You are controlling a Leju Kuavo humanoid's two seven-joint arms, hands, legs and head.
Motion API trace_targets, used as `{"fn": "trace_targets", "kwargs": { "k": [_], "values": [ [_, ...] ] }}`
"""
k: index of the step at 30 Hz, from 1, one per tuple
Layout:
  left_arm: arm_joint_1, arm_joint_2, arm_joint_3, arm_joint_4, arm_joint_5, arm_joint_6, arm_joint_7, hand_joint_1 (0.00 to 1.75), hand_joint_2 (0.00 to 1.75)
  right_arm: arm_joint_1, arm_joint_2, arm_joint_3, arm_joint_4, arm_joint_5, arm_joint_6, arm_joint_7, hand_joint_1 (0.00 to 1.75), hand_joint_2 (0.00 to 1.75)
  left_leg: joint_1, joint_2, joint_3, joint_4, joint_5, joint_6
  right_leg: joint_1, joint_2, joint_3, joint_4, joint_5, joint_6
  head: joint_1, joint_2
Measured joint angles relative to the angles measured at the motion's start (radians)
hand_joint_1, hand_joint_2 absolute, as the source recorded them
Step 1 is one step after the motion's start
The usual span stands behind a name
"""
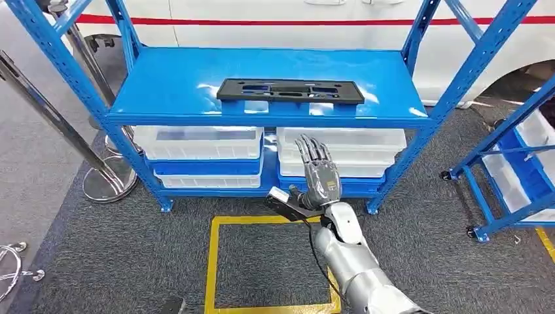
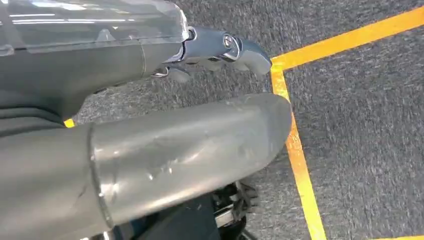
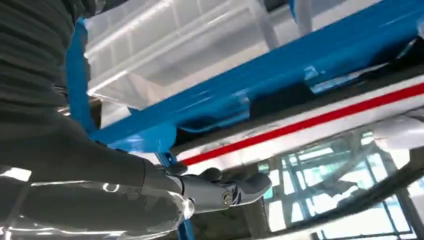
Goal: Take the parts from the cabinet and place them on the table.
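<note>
Empty, spread right robot hand (image 1: 317, 171) below blue shelf (image 1: 170, 88) bearing black part (image 1: 290, 90), before white bins (image 1: 203, 142).

Yellow floor tape (image 1: 213, 261) outlines a square on grey carpet (image 1: 105, 248); left of it stands a chrome stanchion base (image 1: 108, 183) (its pole leaning away).

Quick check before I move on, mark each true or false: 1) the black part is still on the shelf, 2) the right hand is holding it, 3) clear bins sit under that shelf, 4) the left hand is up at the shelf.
1) The black part lies flat on the blue shelf. True.
2) The right hand holds the part. False: it is raised in front of the rack, below the shelf edge, fingers apart, holding nothing.
3) Clear bins sit below the shelf. True.
4) The left hand is at the shelf. False: it hangs over the grey carpet and yellow floor tape.
</note>
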Motion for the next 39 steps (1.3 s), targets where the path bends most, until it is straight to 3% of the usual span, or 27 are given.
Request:
{"fn": "trace_targets", "kwargs": {
  "k": [2, 3, 4, 7, 9, 10, 12, 13, 14, 15, 16, 18, 19, 20, 21, 22, 24, 25, 28, 29, 30, 31, 33, 34, 35, 36, 39],
  "values": [
    [-0.001, 0.0, -0.002, 0.0, 0.0, -0.001, 0.0, 0.0, 0.0, -0.003, 0.0, -0.003, 0.008, 0.0, 0.0, 0.001, 0.0, 1.75, 0.0, 0.0, 0.024, 0.002, -0.019, -0.006, 0.001, 0.0, 0.069, -0.18, 0.12, -0.011, 0.0, 0.0],
    [-0.001, -0.001, -0.003, 0.0, 0.0, -0.001, 0.0, 0.0, 0.0, -0.004, 0.0, -0.004, 0.011, 0.0, 0.0, 0.004, 0.0, 1.75, 0.0, 0.0, 0.025, 0.002, -0.028, -0.01, 0.003, -0.001, 0.089, -0.241, 0.145, -0.018, 0.0, 0.0],
    [-0.004, -0.001, -0.005, 0.002, 0.0, -0.001, 0.0, 0.0, 0.0, -0.01, -0.002, -0.005, 0.018, 0.002, 0.0, 0.009, 0.0, 1.75, -0.003, 0.0, 0.031, 0.004, -0.033, -0.018, 0.013, -0.001, 0.09, -0.252, 0.099, -0.019, 0.0, 0.0],
    [-0.006, -0.001, -0.007, 0.002, 0.001, -0.001, 0.001, 0.0, 0.0, -0.011, -0.006, -0.012, 0.031, -0.007, 0.0, 0.016, 0.0, 1.75, -0.004, 0.0, 0.039, 0.012, -0.03, -0.038, 0.011, 0.004, 0.102, -0.251, 0.11, -0.039, 0.0, 0.0],
    [-0.007, 0.0, -0.007, 0.002, 0.003, -0.001, 0.001, 0.0, 0.0, -0.014, -0.007, -0.018, 0.036, -0.01, -0.001, 0.017, 0.0, 1.75, 0.0, 0.001, 0.013, 0.074, -0.029, -0.044, 0.004, 0.004, 0.129, -0.26, 0.104, -0.05, 0.001, 0.0],
    [-0.009, 0.0, -0.008, 0.002, 0.003, 0.0, 0.001, 0.0, 0.0, -0.017, -0.008, -0.022, 0.038, -0.013, -0.001, 0.017, 0.0, 1.75, 0.0, 0.002, -0.017, 0.125, -0.037, -0.047, 0.004, 0.003, 0.134, -0.262, 0.099, -0.056, 0.0, 0.0],
    [-0.01, 0.0, -0.009, 0.002, 0.003, 0.001, 0.002, 0.0, 0.0, -0.017, -0.008, -0.032, 0.043, -0.016, 0.0, 0.014, 0.0, 1.75, 0.005, 0.002, -0.115, 0.27, -0.11, -0.058, 0.004, 0.004, 0.147, -0.262, 0.085, -0.058, 0.0, 0.0],
    [-0.008, 0.0, -0.01, 0.002, 0.004, 0.002, 0.002, 0.0, 0.0, -0.015, -0.009, -0.041, 0.045, -0.019, -0.001, 0.012, 0.0, 1.75, 0.005, 0.002, -0.153, 0.315, -0.14, -0.063, 0.004, 0.005, 0.154, -0.261, 0.078, -0.057, 0.0, 0.0],
    [-0.006, 0.0, -0.01, 0.003, 0.006, 0.002, 0.002, 0.0, 0.0, -0.014, -0.009, -0.049, 0.047, -0.022, -0.001, 0.008, 0.0, 1.75, 0.006, 0.002, -0.172, 0.32, -0.14, -0.064, 0.004, 0.006, 0.162, -0.259, 0.071, -0.056, 0.0, 0.0],
    [-0.005, 0.0, -0.01, 0.003, 0.006, 0.002, 0.003, 0.0, 0.0, -0.014, -0.01, -0.055, 0.049, -0.023, -0.001, 0.007, 0.0, 1.75, 0.006, 0.002, -0.169, 0.285, -0.115, -0.065, 0.004, 0.007, 0.17, -0.258, 0.063, -0.055, 0.0, 0.0],
    [-0.005, 0.0, -0.01, 0.003, 0.007, 0.002, 0.003, 0.0, 0.0, -0.014, -0.01, -0.06, 0.049, -0.023, -0.001, 0.005, 0.0, 1.75, 0.007, 0.002, -0.151, 0.219, -0.068, -0.061, 0.004, 0.008, 0.181, -0.257, 0.055, -0.053, 0.0, 0.0],
    [-0.005, 0.0, -0.011, 0.003, 0.009, 0.002, 0.002, 0.0, 0.0, -0.015, -0.01, -0.067, 0.049, -0.023, 0.0, 0.004, 0.0, 1.75, 0.006, 0.002, -0.097, 0.053, 0.061, -0.049, 0.004, 0.008, 0.204, -0.256, 0.037, -0.046, 0.0, 0.0],
    [-0.006, 0.0, -0.012, 0.003, 0.009, 0.002, 0.003, 0.0, 0.0, -0.015, -0.01, -0.07, 0.05, -0.023, 0.0, 0.003, 0.0, 1.75, -0.002, 0.003, -0.091, 0.019, 0.073, -0.042, 0.005, 0.007, 0.208, -0.258, 0.03, -0.04, 0.001, 0.0],
    [-0.008, 0.0, -0.012, 0.003, 0.009, 0.002, 0.003, 0.0, 0.0, -0.017, -0.01, -0.074, 0.051, -0.023, 0.0, 0.003, 0.0, 1.75, -0.006, 0.003, -0.092, 0.015, 0.038, -0.035, 0.006, 0.009, 0.207, -0.258, 0.028, -0.034, 0.0, 0.0],
    [-0.007, 0.0, -0.013, 0.003, 0.009, 0.002, 0.003, 0.0, 0.0, -0.017, -0.01, -0.076, 0.051, -0.023, -0.001, 0.003, 0.0, 1.75, -0.007, 0.003, -0.087, 0.012, 0.059, -0.027, 0.006, 0.008, 0.209, -0.26, 0.026, -0.027, 0.0, 0.0],
    [-0.003, 0.0, -0.013, 0.003, 0.01, 0.002, 0.003, 0.0, 0.0, -0.015, -0.01, -0.077, 0.052, -0.023, -0.001, 0.001, 0.0, 1.75, -0.006, 0.003, -0.084, 0.007, 0.059, -0.017, 0.008, 0.008, 0.215, -0.247, 0.032, -0.02, 0.001, 0.0],
    [-0.005, 0.0, -0.015, 0.003, 0.01, 0.002, 0.002, 0.0, 0.0, -0.02, -0.01, -0.088, 0.052, -0.022, -0.001, -0.001, 0.0, 1.75, -0.001, 0.001, -0.059, -0.001, 0.061, -0.007, 0.004, 0.006, 0.214, -0.23, 0.02, -0.011, 0.001, 0.0],
    [-0.008, 0.0, -0.015, 0.003, 0.01, 0.002, 0.002, 0.0, 0.0, -0.025, -0.01, -0.094, 0.052, -0.022, -0.001, -0.002, 0.0, 1.75, -0.001, 0.001, -0.054, -0.002, 0.057, -0.001, 0.003, 0.005, 0.191, -0.182, 0.013, -0.01, 0.001, 0.0],
    [-0.012, 0.0, -0.016, 0.003, 0.012, 0.002, 0.002, 0.0, 0.0, -0.023, -0.012, -0.113, 0.052, -0.035, -0.001, -0.016, 0.0, 1.75, -0.003, 0.001, -0.046, 0.0, 0.042, 0.007, 0.001, 0.005, 0.051, 0.015, -0.073, 0.004, 0.001, 0.0],
    [-0.012, 0.0, -0.016, 0.003, 0.012, 0.002, 0.002, 0.0, 0.0, -0.019, -0.013, -0.119, 0.053, -0.046, -0.001, -0.023, 0.0, 1.75, -0.004, 0.0, -0.042, 0.001, 0.036, 0.007, 0.001, 0.005, 0.026, 0.033, -0.077, 0.005, 0.001, 0.0],
    [-0.011, 0.0, -0.016, 0.003, 0.014, 0.002, 0.002, 0.0, 0.0, -0.017, -0.013, -0.13, 0.053, -0.067, -0.001, -0.036, 0.0, 1.75, -0.004, -0.002, -0.034, 0.002, 0.029, 0.006, 0.001, 0.005, 0.02, 0.015, -0.057, 0.003, 0.001, 0.0],
    [-0.01, -0.001, -0.016, 0.003, 0.016, 0.002, 0.003, 0.0, 0.0, -0.017, -0.013, -0.139, 0.054, -0.086, -0.001, -0.049, 0.0, 1.75, -0.005, -0.002, -0.024, 0.003, 0.021, 0.004, 0.001, 0.005, 0.033, -0.036, -0.019, -0.001, 0.001, 0.0],
    [-0.01, -0.003, -0.016, 0.003, 0.018, 0.002, 0.003, 0.0, 0.0, -0.02, -0.013, -0.162, 0.054, -0.115, -0.001, -0.073, 0.0, 1.75, -0.006, -0.002, 0.0, 0.004, 0.003, 0.0, 0.006, 0.005, 0.096, -0.209, 0.104, -0.015, 0.001, 0.0],
    [-0.01, -0.006, -0.016, 0.005, 0.018, 0.002, 0.003, 0.0, 0.0, -0.021, -0.013, -0.176, 0.054, -0.122, -0.001, -0.079, 0.0, 1.75, -0.008, -0.002, 0.008, 0.007, -0.004, -0.003, 0.012, 0.005, 0.101, -0.251, 0.119, -0.023, 0.001, 0.0],
    [-0.012, -0.006, -0.016, 0.005, 0.018, 0.002, 0.002, 0.0, 0.0, -0.023, -0.012, -0.186, 0.054, -0.126, -0.001, -0.081, 0.0, 1.75, -0.009, -0.004, 0.006, 0.005, -0.009, -0.01, 0.016, 0.003, 0.103, -0.256, 0.093, -0.026, 0.002, 0.0],
    [-0.014, -0.006, -0.016, 0.005, 0.018, 0.002, 0.003, 0.0, 0.0, -0.023, -0.012, -0.193, 0.055, -0.129, -0.001, -0.084, 0.0, 1.75, -0.008, -0.003, 0.006, 0.001, -0.014, -0.018, 0.018, 0.004, 0.108, -0.256, 0.107, -0.032, 0.001, 0.0],
    [-0.012, -0.005, -0.016, 0.005, 0.018, 0.002, 0.003, 0.0, 0.0, -0.026, -0.01, -0.202, 0.055, -0.13, -0.001, -0.085, 0.0, 1.75, -0.009, -0.001, 0.01, 0.034, -0.016, -0.03, 0.006, 0.006, 0.137, -0.269, 0.105, -0.048, 0.002, 0.0]
  ]
}}
